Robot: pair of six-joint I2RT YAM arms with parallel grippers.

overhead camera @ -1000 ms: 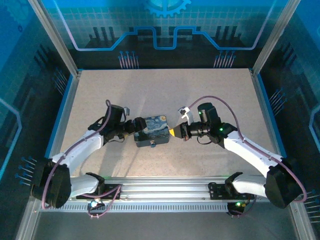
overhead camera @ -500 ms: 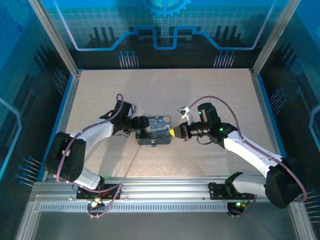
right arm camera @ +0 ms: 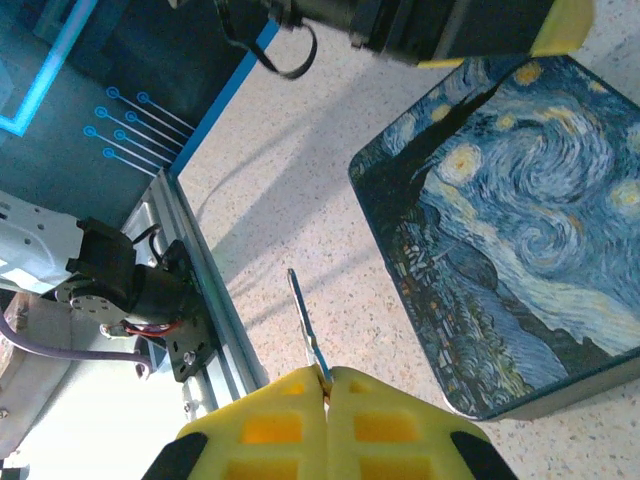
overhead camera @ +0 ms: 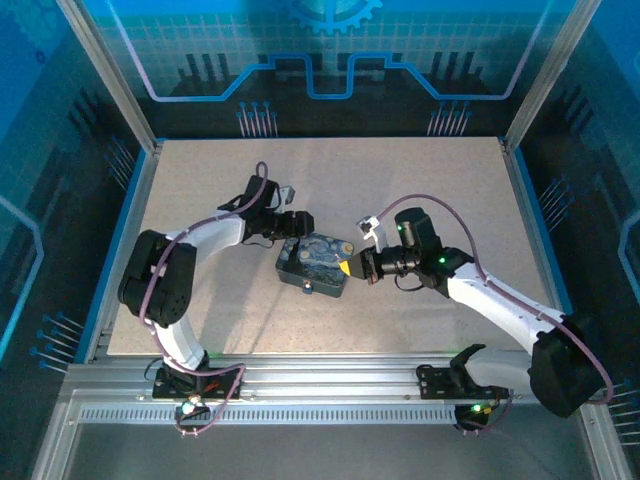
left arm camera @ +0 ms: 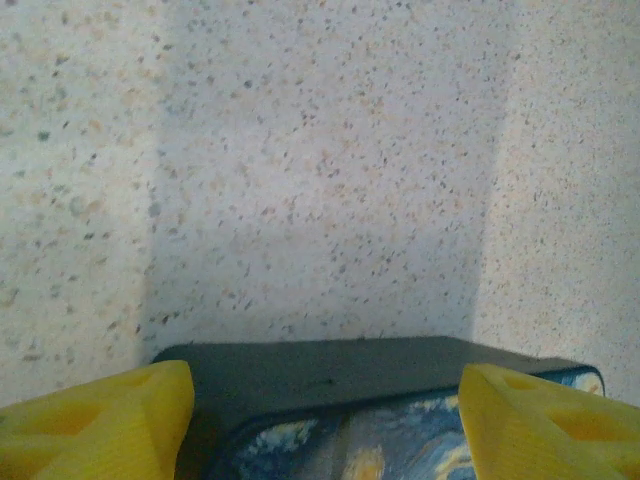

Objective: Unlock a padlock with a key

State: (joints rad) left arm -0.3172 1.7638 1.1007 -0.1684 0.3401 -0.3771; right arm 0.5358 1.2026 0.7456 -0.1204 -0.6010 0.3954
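- Detail runs out in the top view: the padlock (overhead camera: 307, 288) is only a blue-and-silver speck against the near side of the box (overhead camera: 315, 262), and its shackle is too small to read. The right gripper (overhead camera: 347, 267) sits just right of the padlock, at the box's right edge. The left gripper (overhead camera: 296, 228) is at the box's far left corner.
- Left wrist view: the box's end lies between the yellow fingers (left arm camera: 100, 420), which stand apart. The frame cuts both off, and I cannot tell whether they press on the box.
- Right wrist view: the right gripper's fingers are pressed together, pinching the key (right arm camera: 303, 325). It is a thin sliver pointing out over the table (right arm camera: 330, 130), beside the box and clear of it. Its held end is hidden between the pads.
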